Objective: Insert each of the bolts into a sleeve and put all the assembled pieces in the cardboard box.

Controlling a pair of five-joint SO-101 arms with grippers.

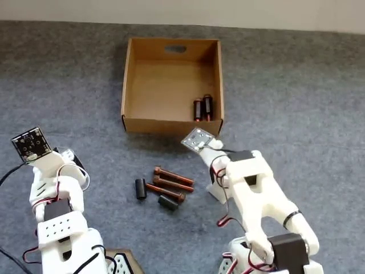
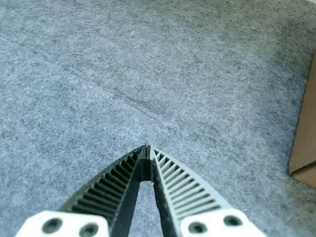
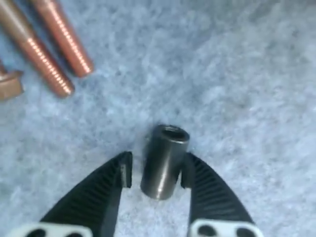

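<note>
Table covered in grey felt. Directly on it: cardboard box, three copper bolts side by side, two black sleeves just beside them.

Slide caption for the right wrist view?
Right gripper open on either side of a lying black sleeve, two copper bolts nearby.

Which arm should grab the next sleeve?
Right. The right gripper is open astride a black sleeve on the carpet, bolts close by. The left gripper is shut over bare carpet.
</note>
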